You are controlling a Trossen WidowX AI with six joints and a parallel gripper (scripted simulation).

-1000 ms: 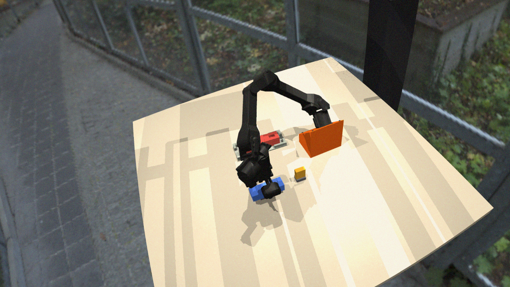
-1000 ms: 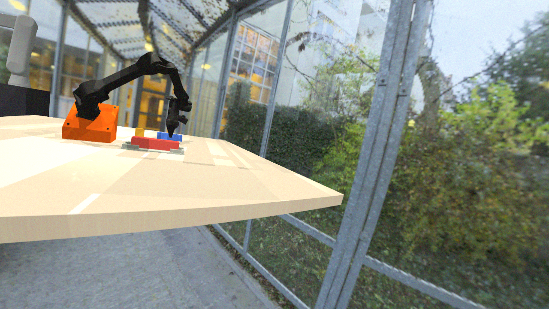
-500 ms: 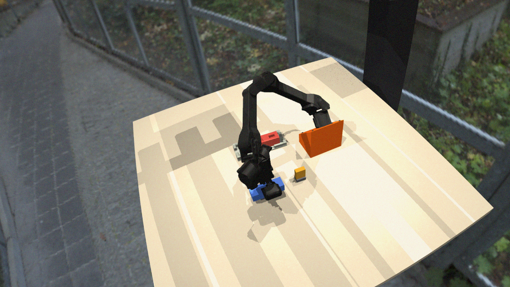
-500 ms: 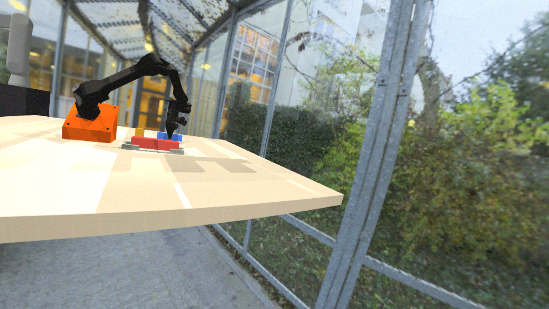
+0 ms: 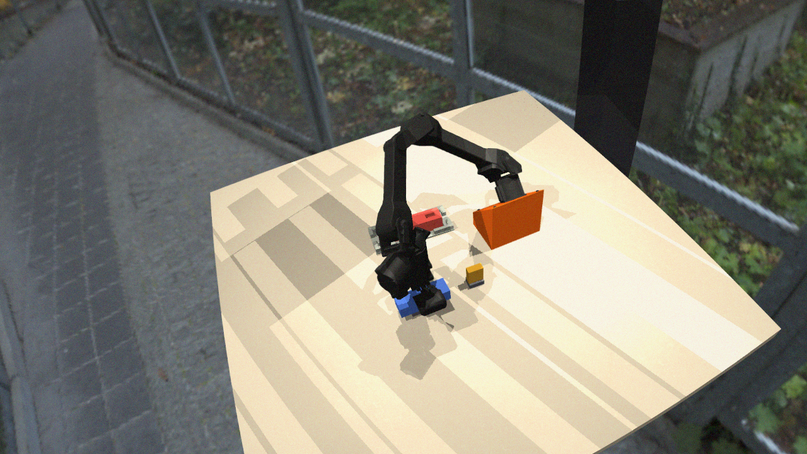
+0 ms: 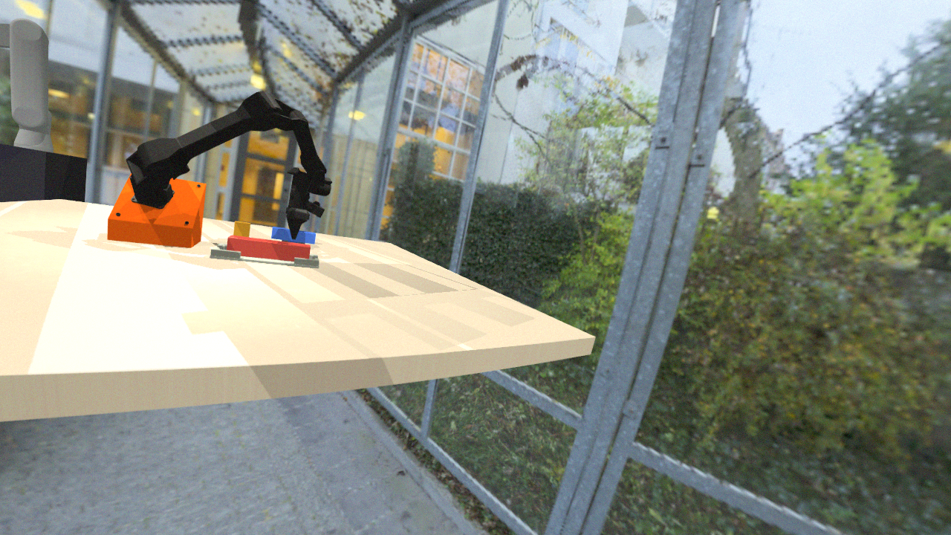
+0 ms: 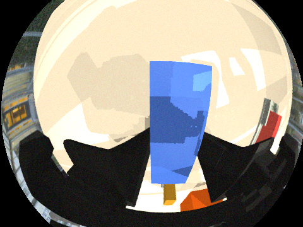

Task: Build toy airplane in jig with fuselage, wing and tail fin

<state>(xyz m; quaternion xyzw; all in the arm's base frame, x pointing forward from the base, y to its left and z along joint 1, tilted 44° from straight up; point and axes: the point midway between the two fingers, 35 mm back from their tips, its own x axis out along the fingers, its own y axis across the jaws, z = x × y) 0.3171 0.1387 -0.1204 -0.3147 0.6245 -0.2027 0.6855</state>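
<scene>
The blue wing (image 5: pixel 442 286) (image 6: pixel 308 237) (image 7: pixel 161 79) lies low at the table, its underside hidden. My gripper (image 5: pixel 422 299) (image 6: pixel 294 235) (image 7: pixel 173 131) points down and is shut on the wing's middle, one finger on each long side. The red fuselage (image 5: pixel 427 220) (image 6: pixel 266 248) (image 7: pixel 271 127) lies level in the grey cradle (image 5: pixel 446 229) (image 6: pixel 305 264) (image 7: pixel 261 126); a dark socket shows in its top, and the arm hides its other end in the top view. The yellow tail fin (image 5: pixel 474 273) (image 6: pixel 241 229) (image 7: pixel 169 193) stands upright on a small dark holder (image 5: pixel 476 284), apart from the fuselage.
The orange arm base (image 5: pixel 516 221) (image 6: pixel 154 229) (image 7: pixel 196 202) stands beyond the fin, to the right in the top view. The cradle lies behind the wing and gripper in that view. The table (image 5: pixel 338 395) (image 6: pixel 425 332) carries patches of shadow.
</scene>
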